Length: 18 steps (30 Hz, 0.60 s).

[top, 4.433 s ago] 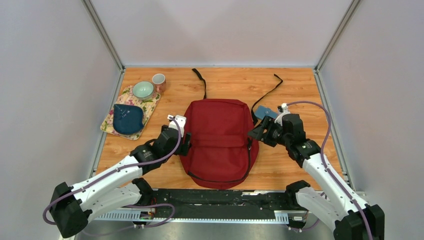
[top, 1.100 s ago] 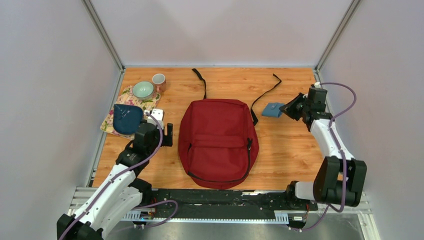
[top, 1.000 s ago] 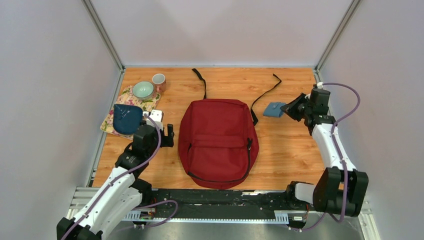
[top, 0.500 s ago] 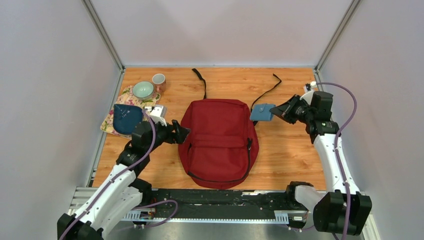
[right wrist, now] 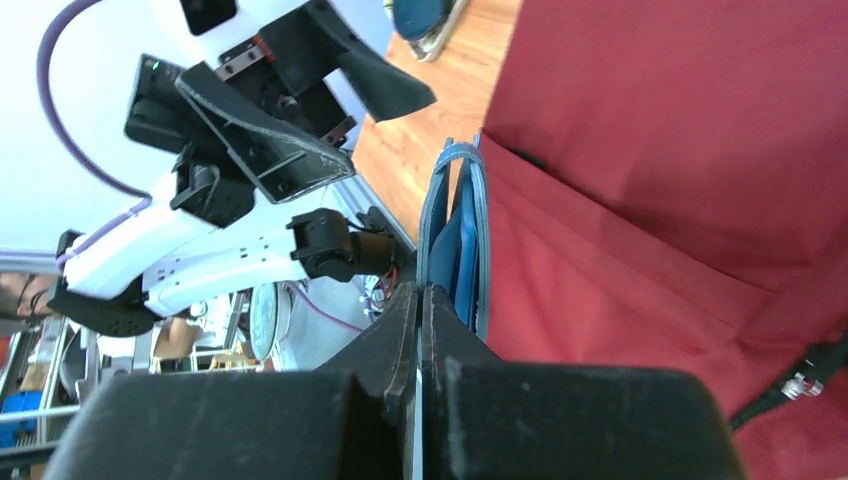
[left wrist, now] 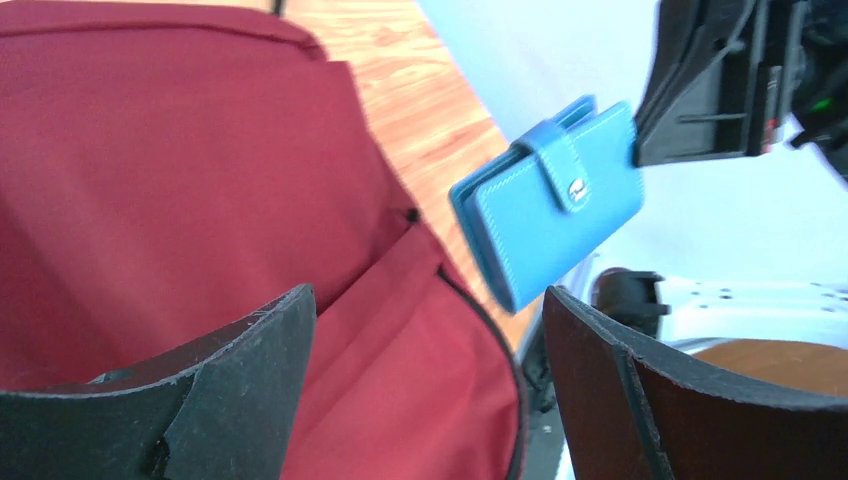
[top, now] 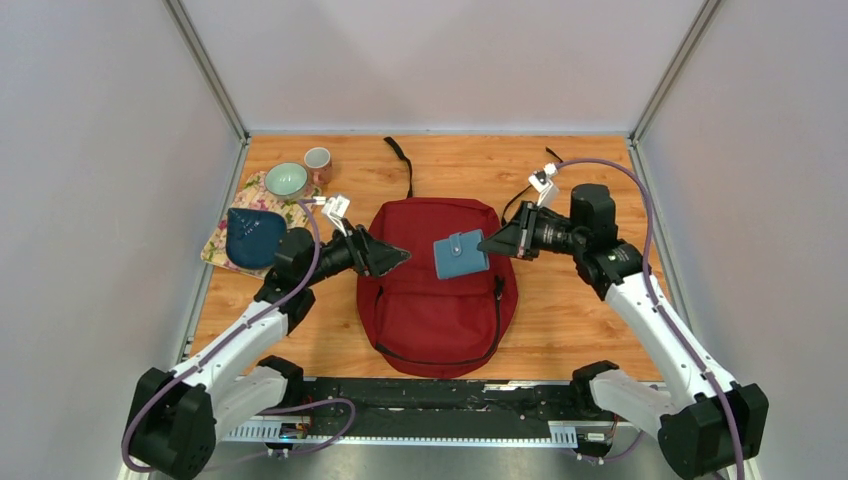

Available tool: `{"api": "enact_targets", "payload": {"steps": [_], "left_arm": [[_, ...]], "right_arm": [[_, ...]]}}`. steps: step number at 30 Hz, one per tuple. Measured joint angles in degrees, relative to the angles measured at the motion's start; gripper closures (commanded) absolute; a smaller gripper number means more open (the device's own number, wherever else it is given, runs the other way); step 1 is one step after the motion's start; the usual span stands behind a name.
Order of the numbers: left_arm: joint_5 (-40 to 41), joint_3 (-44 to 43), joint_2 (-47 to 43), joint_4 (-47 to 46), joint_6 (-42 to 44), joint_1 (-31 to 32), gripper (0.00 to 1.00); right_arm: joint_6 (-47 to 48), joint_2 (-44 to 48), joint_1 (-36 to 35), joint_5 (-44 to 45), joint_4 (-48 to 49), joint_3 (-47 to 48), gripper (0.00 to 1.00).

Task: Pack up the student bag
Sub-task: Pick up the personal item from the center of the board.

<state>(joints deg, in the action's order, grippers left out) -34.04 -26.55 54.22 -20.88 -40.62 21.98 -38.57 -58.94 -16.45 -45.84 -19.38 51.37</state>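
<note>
The student bag [top: 440,300], a dark red backpack, lies flat in the middle of the table and fills about half of the left wrist view [left wrist: 190,170] and of the right wrist view [right wrist: 680,140]. A small teal-blue wallet [top: 460,255] hangs in the air over its upper front. My right gripper [top: 488,245] is shut on the wallet's right edge, and the jaws [right wrist: 422,300] pinch a thin edge of the wallet [right wrist: 455,230]. My left gripper [top: 400,257] stands open over the bag's left side, pointing at the wallet [left wrist: 555,200], with only red fabric between its fingers [left wrist: 240,370].
At the back left a floral mat [top: 222,250] carries a dark blue pouch [top: 255,236] and a green bowl [top: 287,180]. A cup [top: 318,160] stands beside the mat. Black straps [top: 403,160] trail from the bag's top toward the back wall. Metal rails edge both sides.
My right gripper has carried the wallet left, from the table beside the bag to the air above it. My left gripper has swung right, over the bag's left side, staying open.
</note>
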Motion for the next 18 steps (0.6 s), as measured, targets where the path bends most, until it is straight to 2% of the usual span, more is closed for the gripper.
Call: {"api": "enact_targets", "payload": {"steps": [8, 18], "left_arm": [[-8.5, 2.3, 6.4, -19.7, -12.4, 0.0, 0.10], [-16.6, 2.3, 10.1, -30.3, -16.6, 1.2, 0.11]], "right_arm": [[-2.7, -1.0, -6.6, -1.8, 6.5, 0.0, 1.00], [-7.1, -3.4, -10.2, -3.2, 14.4, 0.0, 1.00]]}}
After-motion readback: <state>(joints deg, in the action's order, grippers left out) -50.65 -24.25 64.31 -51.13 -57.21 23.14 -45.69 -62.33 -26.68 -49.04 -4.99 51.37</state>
